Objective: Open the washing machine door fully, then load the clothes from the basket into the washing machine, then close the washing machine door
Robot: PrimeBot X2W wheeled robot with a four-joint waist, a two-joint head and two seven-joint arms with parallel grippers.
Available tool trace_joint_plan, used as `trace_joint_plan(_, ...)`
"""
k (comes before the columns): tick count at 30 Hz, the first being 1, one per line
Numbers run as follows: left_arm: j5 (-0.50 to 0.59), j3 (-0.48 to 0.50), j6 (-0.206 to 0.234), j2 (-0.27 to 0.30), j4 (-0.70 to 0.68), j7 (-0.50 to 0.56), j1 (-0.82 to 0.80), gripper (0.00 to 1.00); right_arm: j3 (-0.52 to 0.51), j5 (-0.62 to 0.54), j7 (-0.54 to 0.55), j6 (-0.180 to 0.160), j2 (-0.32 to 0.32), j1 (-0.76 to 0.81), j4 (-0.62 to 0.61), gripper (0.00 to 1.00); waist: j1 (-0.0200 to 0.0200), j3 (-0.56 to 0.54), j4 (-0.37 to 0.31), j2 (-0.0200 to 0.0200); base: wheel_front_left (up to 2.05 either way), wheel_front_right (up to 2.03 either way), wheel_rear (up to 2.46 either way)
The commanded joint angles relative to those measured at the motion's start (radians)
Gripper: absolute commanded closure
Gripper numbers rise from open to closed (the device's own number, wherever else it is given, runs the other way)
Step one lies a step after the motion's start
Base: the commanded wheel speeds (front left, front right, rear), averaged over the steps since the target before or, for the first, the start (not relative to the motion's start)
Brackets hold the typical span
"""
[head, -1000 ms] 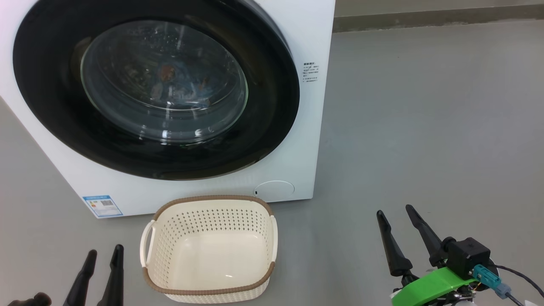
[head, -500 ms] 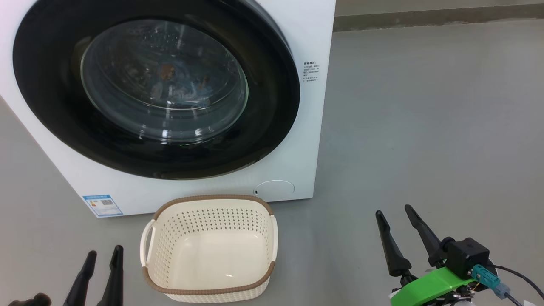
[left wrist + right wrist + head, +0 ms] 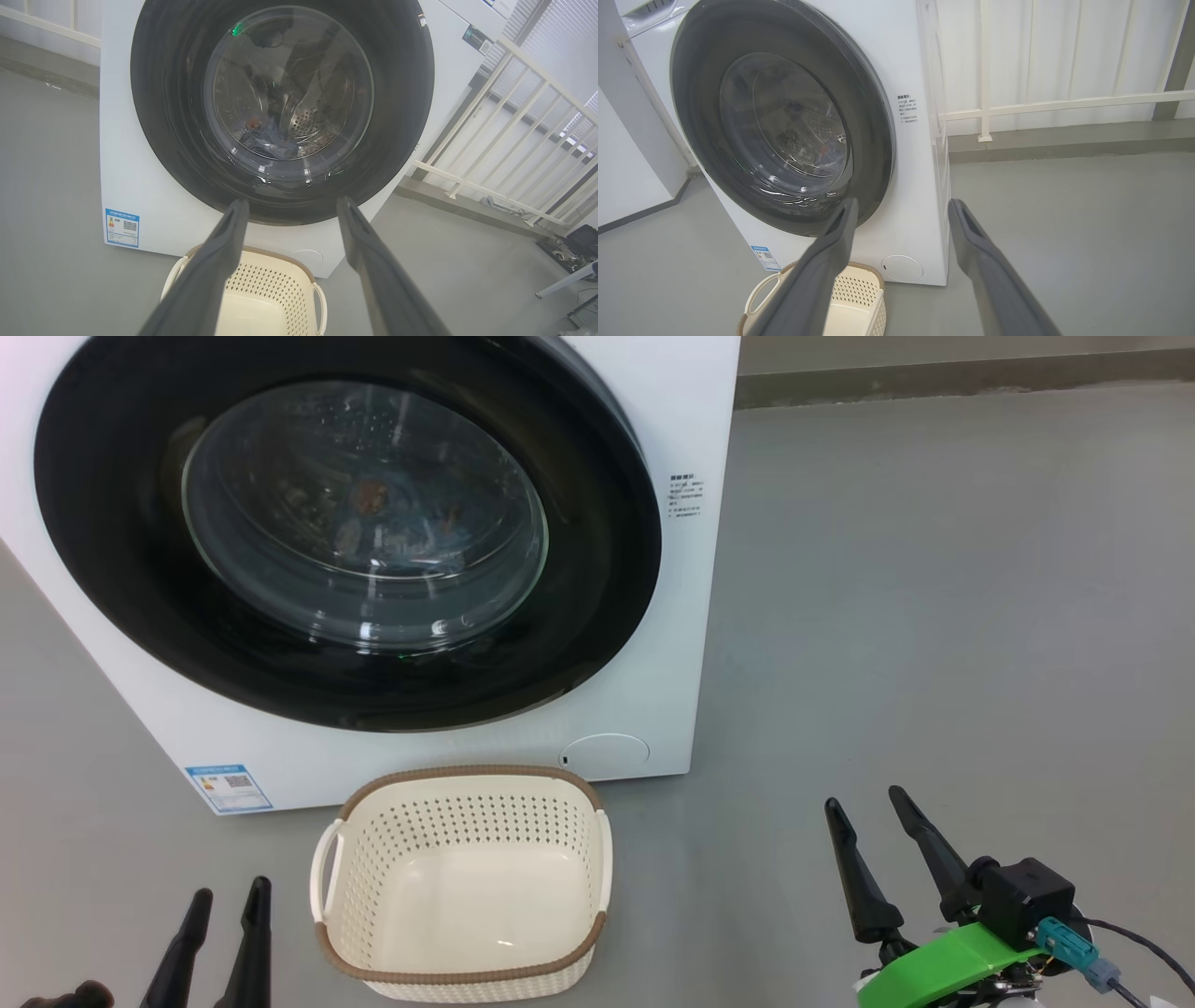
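Washing machine (image 3: 672, 411) taken as reference.

- The washing machine door (image 3: 607, 579) sat closed, its black ring flush against the machine's white front.
- The clothes (image 3: 397, 518) lay inside the machine's drum, seen through the door glass: blue fabric with orange-brown spots. The left wrist view showed them low in the drum, against the perforated steel.
- The basket (image 3: 467, 773) stood on the grey floor (image 3: 934, 616) just in front of the machine, below the door. Its far rim sat near the round flap (image 3: 605, 750), and the blue sticker (image 3: 229, 788) was at the machine's lower left.
- Left gripper (image 3: 231, 889): in front of the machine's left lower corner, off its face. Fingers were spread apart, nothing between them.
- Right gripper (image 3: 864, 798): out past the machine's right front corner, well apart from it, above the floor. Fingers were likewise spread with nothing between them.
- A white railing (image 3: 1064, 105) ran behind the machine's right side.
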Motion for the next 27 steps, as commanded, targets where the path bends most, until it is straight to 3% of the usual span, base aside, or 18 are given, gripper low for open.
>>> trace_joint_plan(1,-0.002,0.036,-0.003,0.022,-0.011,-0.011,-0.028,0.0,0.022,-0.006,-0.005,-0.003,-0.001,-0.029,-0.021,0.0,0.0,-0.001,0.001,0.0,0.0,0.0,0.0)
trace_joint_plan(9,-0.019,0.03,-0.003,0.018,-0.007,-0.011,-0.028,0.0,0.026,-0.003,-0.005,-0.003,-0.002,-0.029,-0.02,0.0,0.0,-0.002,0.002,0.0,0.0,0.0,0.0)
trace_joint_plan(10,-0.015,-0.004,0.0,-0.001,0.007,0.0,0.0,1.0,0.001,0.0,0.0,0.0,0.0,0.0,0.001,1.0,0.0,-0.002,0.002,0.0,0.0,0.0,0.0)
trace_joint_plan(15,-0.017,-0.021,0.001,-0.047,0.051,0.006,0.011,1.0,0.0,0.005,0.001,0.0,0.005,0.032,0.055,1.0,0.0,-0.003,0.002,0.0,0.0,0.0,0.0)
trace_joint_plan(21,-0.062,-0.005,0.0,-0.06,0.051,0.024,0.003,1.0,-0.011,0.083,0.018,0.0,0.002,0.03,0.048,1.0,0.0022,-0.004,0.004,0.0,0.0,0.0,0.0)
trace_joint_plan(27,-0.094,0.007,0.0,-0.069,0.053,0.037,-0.004,1.0,-0.019,0.138,0.03,0.0,0.0,0.026,0.046,1.0,0.0001,-0.001,0.005,0.0,0.0,0.0,0.0)
